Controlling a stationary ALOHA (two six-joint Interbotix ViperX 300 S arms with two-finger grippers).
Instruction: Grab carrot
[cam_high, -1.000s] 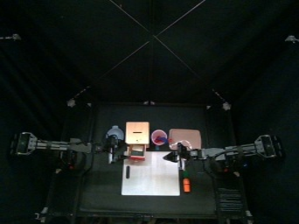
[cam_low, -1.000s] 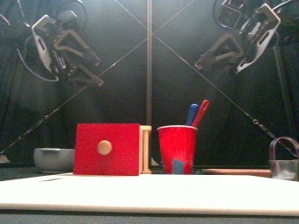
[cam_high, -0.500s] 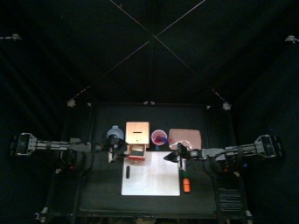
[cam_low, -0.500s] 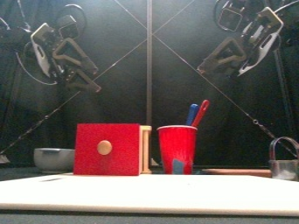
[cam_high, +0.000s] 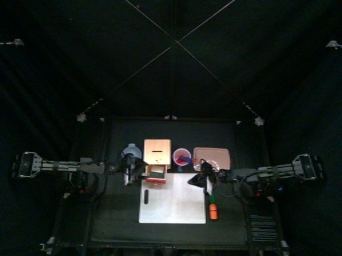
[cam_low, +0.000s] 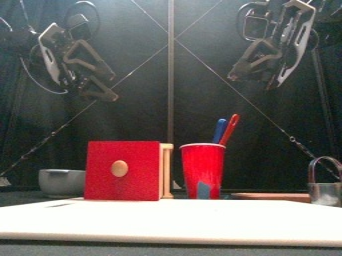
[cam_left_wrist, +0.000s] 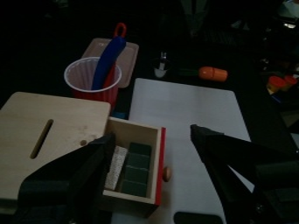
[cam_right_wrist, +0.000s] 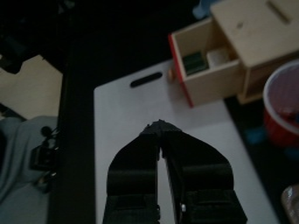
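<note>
The carrot (cam_high: 213, 211) is a small orange piece with a green tip, lying at the right edge of the white board (cam_high: 174, 202). In the left wrist view the carrot (cam_left_wrist: 212, 73) lies beyond the board's far corner. My left gripper (cam_left_wrist: 149, 138) is open and empty, high above the wooden box with the red drawer (cam_left_wrist: 131, 166). My right gripper (cam_right_wrist: 159, 128) is shut and empty, hanging over the white board (cam_right_wrist: 176, 122); in the top view it (cam_high: 199, 181) sits just behind the carrot. In the front view both arms hang high, left (cam_low: 70, 62) and right (cam_low: 271, 40).
A red cup (cam_high: 181, 156) with utensils stands between the wooden box (cam_high: 158, 150) and a pink-tan board (cam_high: 211, 158). A grey bowl (cam_low: 60, 181) sits at the left and a metal mug (cam_low: 325, 182) at the right. The red drawer (cam_low: 123, 171) stands open.
My right arm has shifted a little toward the middle. The left arm has barely moved. The carrot has not moved.
</note>
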